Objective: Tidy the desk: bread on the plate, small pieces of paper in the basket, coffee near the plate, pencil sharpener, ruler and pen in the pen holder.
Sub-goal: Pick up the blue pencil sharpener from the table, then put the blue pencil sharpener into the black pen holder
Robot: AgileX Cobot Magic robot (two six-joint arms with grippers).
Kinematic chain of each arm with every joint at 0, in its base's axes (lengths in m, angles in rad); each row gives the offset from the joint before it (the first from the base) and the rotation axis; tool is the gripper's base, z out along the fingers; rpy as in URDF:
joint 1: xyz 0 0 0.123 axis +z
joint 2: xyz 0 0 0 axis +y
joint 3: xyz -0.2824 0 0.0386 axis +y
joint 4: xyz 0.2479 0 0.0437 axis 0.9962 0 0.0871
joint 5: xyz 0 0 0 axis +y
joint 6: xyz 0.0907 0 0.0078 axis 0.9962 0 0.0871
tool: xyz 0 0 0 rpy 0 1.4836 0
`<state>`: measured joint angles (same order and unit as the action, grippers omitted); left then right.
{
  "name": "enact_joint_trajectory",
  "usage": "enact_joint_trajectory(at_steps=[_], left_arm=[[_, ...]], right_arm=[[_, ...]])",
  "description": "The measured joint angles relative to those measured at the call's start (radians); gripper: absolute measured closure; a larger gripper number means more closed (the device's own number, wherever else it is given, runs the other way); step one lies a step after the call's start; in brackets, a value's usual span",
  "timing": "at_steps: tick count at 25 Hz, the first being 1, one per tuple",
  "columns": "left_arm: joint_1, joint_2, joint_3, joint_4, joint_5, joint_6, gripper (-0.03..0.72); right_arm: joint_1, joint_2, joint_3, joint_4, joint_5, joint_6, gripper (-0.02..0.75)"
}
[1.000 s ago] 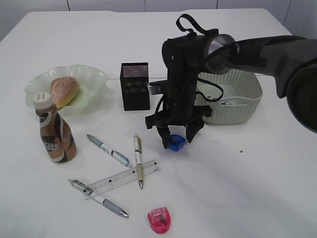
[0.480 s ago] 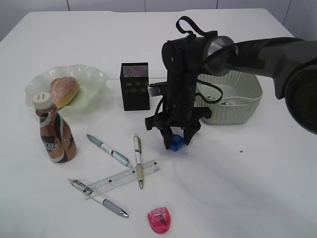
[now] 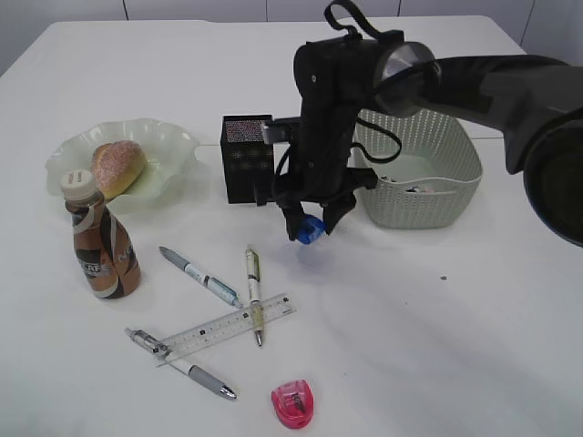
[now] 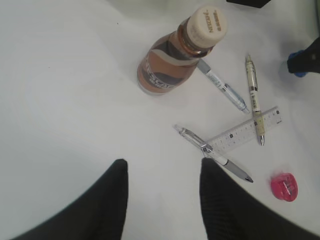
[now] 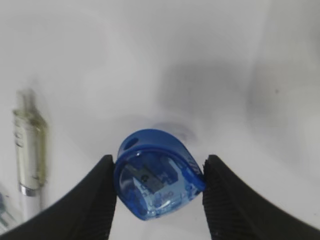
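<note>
1. Exterior view: the right gripper (image 3: 310, 225) hung above the table (image 3: 437, 328), just in front of the holder (image 3: 249, 158). It pinched the blue sharpener (image 3: 310, 228), and its fingers hid part of it. The arm covered part of the basket (image 3: 428, 182). The bread (image 3: 118, 167) lay on the plate (image 3: 173, 146). The coffee (image 3: 98, 238) stood near the plate. Three pens, one at (image 3: 200, 277), and the ruler (image 3: 228, 328) lay on the table. So did the pink sharpener (image 3: 294, 402).
2. Left wrist view: the left gripper (image 4: 162, 200) was spread apart and held nothing. Its fingers were cut off at the bottom edge. The blue sharpener (image 4: 299, 64) was only a bit of blue at the right edge.
3. Right wrist view: both fingers pressed on the blue sharpener (image 5: 157, 181). A pen (image 5: 30, 150) at the left looked blurry.
</note>
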<state>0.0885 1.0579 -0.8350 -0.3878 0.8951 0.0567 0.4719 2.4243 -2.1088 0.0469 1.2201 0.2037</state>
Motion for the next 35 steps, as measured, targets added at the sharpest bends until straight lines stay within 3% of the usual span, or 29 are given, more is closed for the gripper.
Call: enact_joint_trajectory(at_steps=[14, 26, 35], left_arm=[[0.000, 0.000, 0.000, 0.000, 0.000, 0.000, 0.344], [0.000, 0.000, 0.000, 0.000, 0.000, 0.000, 0.344], [0.000, 0.000, 0.000, -0.001, 0.000, 0.000, 0.345]], right_arm=[[-0.008, 0.000, -0.322, 0.024, 0.017, -0.056, 0.363], [-0.151, 0.000, -0.338, 0.323, 0.002, -0.278, 0.363], [-0.161, 0.045, -0.339, 0.496, -0.089, -0.516, 0.363]])
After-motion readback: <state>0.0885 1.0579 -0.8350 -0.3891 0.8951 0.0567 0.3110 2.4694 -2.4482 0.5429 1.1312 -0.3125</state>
